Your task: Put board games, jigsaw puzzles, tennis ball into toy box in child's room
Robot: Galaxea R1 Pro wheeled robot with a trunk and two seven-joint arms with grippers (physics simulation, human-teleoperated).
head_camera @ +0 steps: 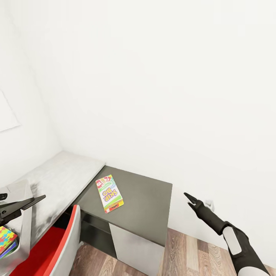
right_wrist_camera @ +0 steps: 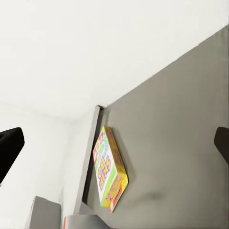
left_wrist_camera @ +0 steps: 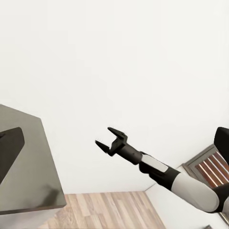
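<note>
Dark desk section [head_camera: 145,199]: SKIP BO box [head_camera: 109,193] flat, lengthwise front-to-back.

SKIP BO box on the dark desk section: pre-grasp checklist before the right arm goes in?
1. SKIP BO box lying flat on the lower dark grey section, nothing on top: ok.
2. Right gripper open and empty: ok.
3. Right gripper over the box: not ok, it hangs off the desk's right edge, apart from the box.
4. Left gripper clear of the box: ok, it sits over the toy box at the left.
5. Room in the toy box: cannot tell, only a colourful item inside shows.
</note>
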